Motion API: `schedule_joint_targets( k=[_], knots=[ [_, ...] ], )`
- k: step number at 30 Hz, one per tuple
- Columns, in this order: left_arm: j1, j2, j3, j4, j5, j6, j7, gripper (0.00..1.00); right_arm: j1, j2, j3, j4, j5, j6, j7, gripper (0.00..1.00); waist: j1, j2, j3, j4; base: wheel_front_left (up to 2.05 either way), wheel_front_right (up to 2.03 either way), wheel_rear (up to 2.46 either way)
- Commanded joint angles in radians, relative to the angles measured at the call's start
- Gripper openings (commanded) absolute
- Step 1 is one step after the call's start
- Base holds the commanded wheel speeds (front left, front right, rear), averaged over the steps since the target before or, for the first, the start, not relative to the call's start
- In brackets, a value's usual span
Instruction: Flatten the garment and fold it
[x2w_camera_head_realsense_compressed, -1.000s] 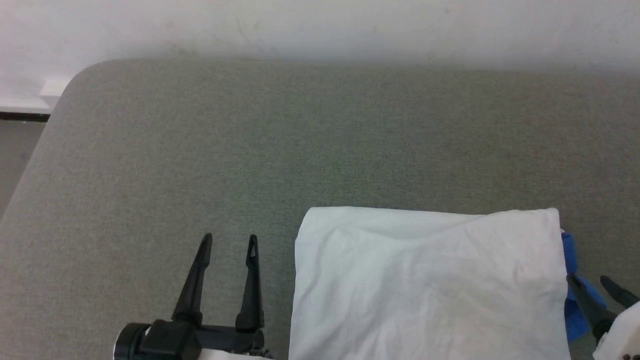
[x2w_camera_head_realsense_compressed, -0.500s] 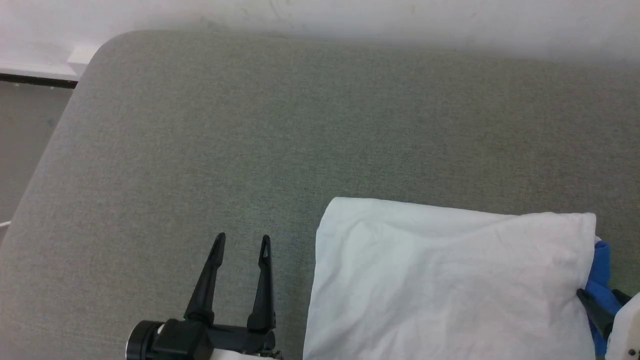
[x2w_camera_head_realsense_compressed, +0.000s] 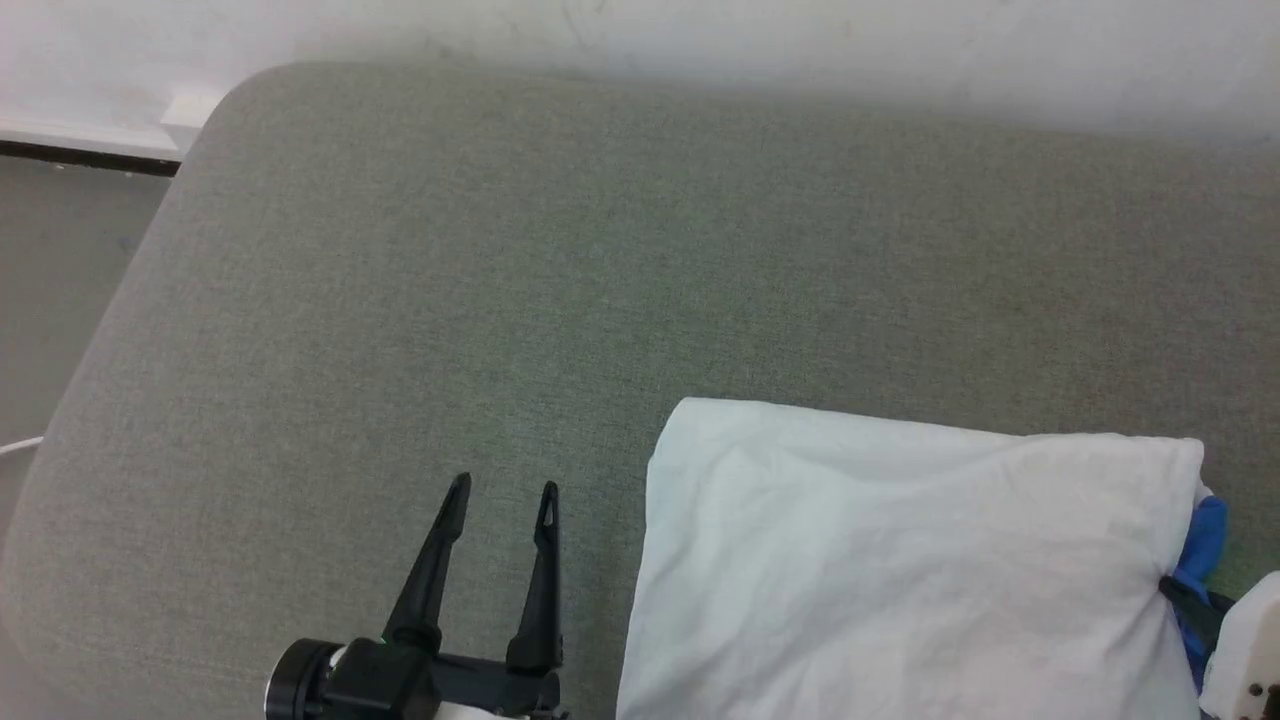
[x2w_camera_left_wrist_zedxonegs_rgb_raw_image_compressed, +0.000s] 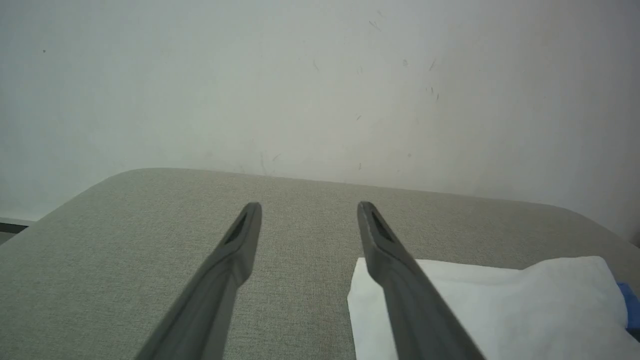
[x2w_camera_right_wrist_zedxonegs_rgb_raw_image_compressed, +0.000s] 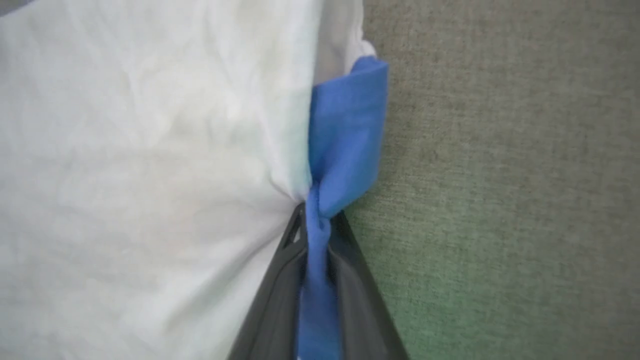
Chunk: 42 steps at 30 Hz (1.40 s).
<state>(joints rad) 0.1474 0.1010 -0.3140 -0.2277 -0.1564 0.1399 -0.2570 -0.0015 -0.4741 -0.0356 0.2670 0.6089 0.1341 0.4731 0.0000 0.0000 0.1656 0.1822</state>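
Note:
The garment (x2w_camera_head_realsense_compressed: 900, 570), a white T-shirt folded into a broad rectangle, lies at the lower right of the grey cushion in the head view. A blue sleeve (x2w_camera_head_realsense_compressed: 1203, 540) pokes out along its right edge. My right gripper (x2w_camera_right_wrist_zedxonegs_rgb_raw_image_compressed: 316, 216) is shut on that blue sleeve (x2w_camera_right_wrist_zedxonegs_rgb_raw_image_compressed: 347, 130), which bunches between the two fingers, with the white cloth (x2w_camera_right_wrist_zedxonegs_rgb_raw_image_compressed: 150, 175) puckered toward the pinch. In the head view this gripper (x2w_camera_head_realsense_compressed: 1180, 592) sits at the garment's right edge. My left gripper (x2w_camera_head_realsense_compressed: 502, 490) stands open over bare cushion just left of the garment (x2w_camera_left_wrist_zedxonegs_rgb_raw_image_compressed: 500, 305), holding nothing.
The grey fabric cushion (x2w_camera_head_realsense_compressed: 500, 280) spreads wide to the left and back, with a rounded far-left corner. A white wall (x2w_camera_head_realsense_compressed: 700, 30) runs close behind it. Floor and a dark skirting strip (x2w_camera_head_realsense_compressed: 80, 160) show beyond the left edge.
My right gripper's jaws have closed on the blue sleeve, pinching it. The head camera has shifted, so the whole picture has slid. The left gripper stays open.

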Motion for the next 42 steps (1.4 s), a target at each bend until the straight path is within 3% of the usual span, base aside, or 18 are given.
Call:
schedule_joint_targets(
  k=[1, 5, 12, 17, 26, 32, 42],
  knots=[
    [0.009, 0.005, 0.003, 0.004, 0.010, -0.009, -0.005, 1.00, 0.006, 0.014, 0.004, 0.029, 0.003, -0.003, 0.004, 0.00, 0.0000, 0.0000, -0.016, -0.008, 0.00, 0.00, 0.00],
    [0.018, 0.010, 0.007, 0.012, 0.002, -0.016, -0.005, 1.00, -0.010, 0.036, -0.057, 0.036, 0.016, -0.003, -0.026, 0.00, 0.0000, 0.0000, -0.049, -0.029, 0.00, 0.00, 0.00],
    [0.022, 0.012, 0.001, 0.036, -0.016, -0.033, -0.005, 1.00, -0.040, 0.048, -0.250, 0.103, -0.035, -0.003, -0.070, 0.00, 0.0000, 0.0000, -0.078, -0.051, 0.00, 0.00, 0.00],
    [0.020, 0.010, -0.003, 0.043, -0.020, -0.035, -0.005, 1.00, -0.034, 0.060, -0.288, 0.087, -0.049, -0.003, -0.060, 0.00, 0.0000, 0.0000, -0.079, -0.048, 0.00, 0.00, 0.00],
    [0.025, -0.001, -0.006, 0.053, -0.037, -0.037, -0.005, 1.00, 0.019, 0.158, -0.136, -0.209, 0.076, -0.003, 0.114, 0.00, 0.0000, 0.0000, -0.095, -0.032, 0.00, 0.00, 0.00],
    [0.018, -0.008, -0.009, 0.057, -0.045, -0.046, -0.005, 1.00, 0.019, 0.215, -0.008, -0.389, 0.093, -0.003, 0.235, 0.00, 0.0000, 0.0000, -0.087, -0.009, 0.00, 0.00, 0.00],
    [-0.004, -0.029, -0.022, 0.066, -0.052, -0.052, -0.005, 1.00, -0.083, 0.294, 0.132, -0.393, 0.021, -0.003, 0.303, 0.00, 0.0000, 0.0000, -0.046, 0.029, 0.00, 0.00, 0.00]
  ],
)
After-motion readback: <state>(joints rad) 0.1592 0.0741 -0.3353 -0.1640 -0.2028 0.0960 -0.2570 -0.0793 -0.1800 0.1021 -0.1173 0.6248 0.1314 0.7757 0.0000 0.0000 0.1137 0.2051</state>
